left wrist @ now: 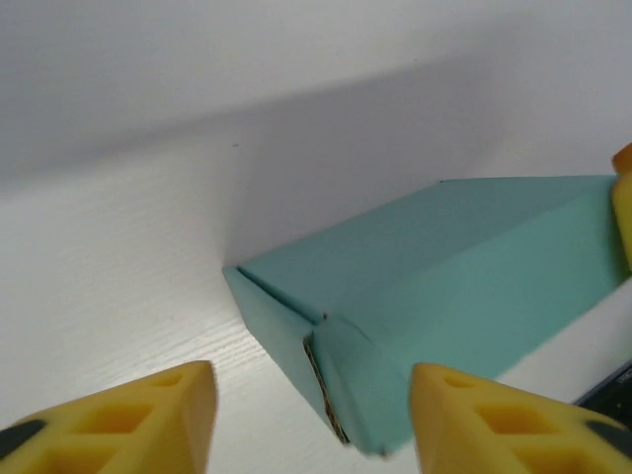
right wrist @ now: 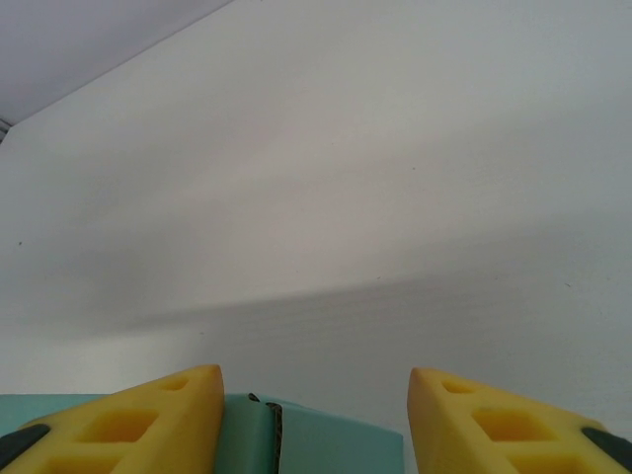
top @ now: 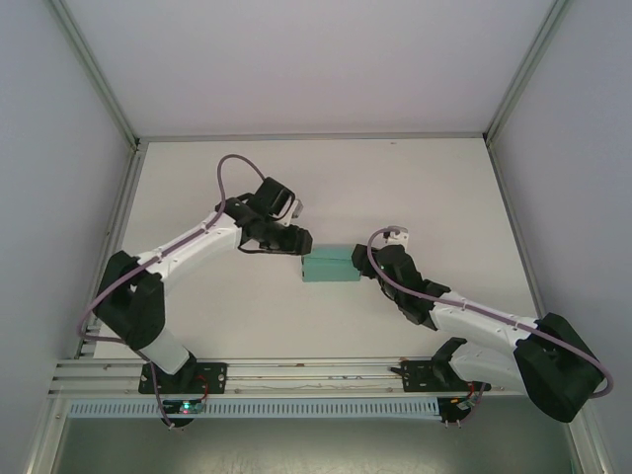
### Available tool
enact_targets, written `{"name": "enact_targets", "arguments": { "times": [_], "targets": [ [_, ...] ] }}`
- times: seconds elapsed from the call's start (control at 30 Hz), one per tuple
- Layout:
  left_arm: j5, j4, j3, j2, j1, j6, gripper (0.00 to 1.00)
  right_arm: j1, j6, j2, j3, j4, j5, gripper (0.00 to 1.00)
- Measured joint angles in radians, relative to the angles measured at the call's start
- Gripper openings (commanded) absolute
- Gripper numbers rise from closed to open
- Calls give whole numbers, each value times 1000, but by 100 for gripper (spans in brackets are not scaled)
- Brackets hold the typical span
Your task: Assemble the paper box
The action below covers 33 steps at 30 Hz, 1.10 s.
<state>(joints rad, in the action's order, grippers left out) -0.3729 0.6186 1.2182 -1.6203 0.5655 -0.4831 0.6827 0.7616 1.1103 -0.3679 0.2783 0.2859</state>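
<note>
The paper box [top: 331, 265] is a small teal-green rectangular box lying flat mid-table between both arms. My left gripper [top: 301, 240] stands open at its left end; in the left wrist view the box [left wrist: 434, 286] lies ahead, its end flap [left wrist: 365, 380] slightly ajar between my yellow fingertips [left wrist: 158, 410]. My right gripper [top: 363, 265] stands open at the box's right end. In the right wrist view the box's corner [right wrist: 316, 439] sits low between the fingers, touching the left fingertip [right wrist: 148, 420].
The white table [top: 425, 197] is walled by a metal frame, with grey panels on the left, right and back. An aluminium rail [top: 296, 375] runs along the near edge by the arm bases.
</note>
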Motion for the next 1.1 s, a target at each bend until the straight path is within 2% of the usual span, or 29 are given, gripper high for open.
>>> {"name": "enact_targets", "arguments": {
  "times": [0.03, 0.1, 0.23, 0.43, 0.57, 0.73, 0.8, 0.9, 1.1],
  "targets": [
    [-16, -16, -16, -11, -2, -8, 31, 0, 0, -2, 4, 2, 0, 51],
    [-55, -60, -43, -14, -4, -24, 28, 0, 3, -3, 13, 13, 0, 50],
    [-90, -206, -155, 35, -6, -61, 26, 0, 7, -3, 51, 81, 0, 44],
    [-107, -431, -309, 88, -11, -96, 27, -10, -11, 21, 135, 290, -42, 26],
    [-118, -497, -325, 77, -11, -97, 26, -14, -65, 56, 159, 400, -48, 15],
    [-126, -538, -338, 73, -11, -97, 30, -20, -127, 72, 176, 465, -48, 12],
    [-126, -541, -338, 76, -11, -94, 31, -20, -141, 66, 177, 464, -48, 14],
    [-124, -541, -334, 79, -11, -89, 37, -20, -161, 33, 170, 411, -48, 26],
    [-69, -465, -295, 73, -11, -55, 63, -32, -198, -56, 110, 171, -41, 56]
  ]
}}
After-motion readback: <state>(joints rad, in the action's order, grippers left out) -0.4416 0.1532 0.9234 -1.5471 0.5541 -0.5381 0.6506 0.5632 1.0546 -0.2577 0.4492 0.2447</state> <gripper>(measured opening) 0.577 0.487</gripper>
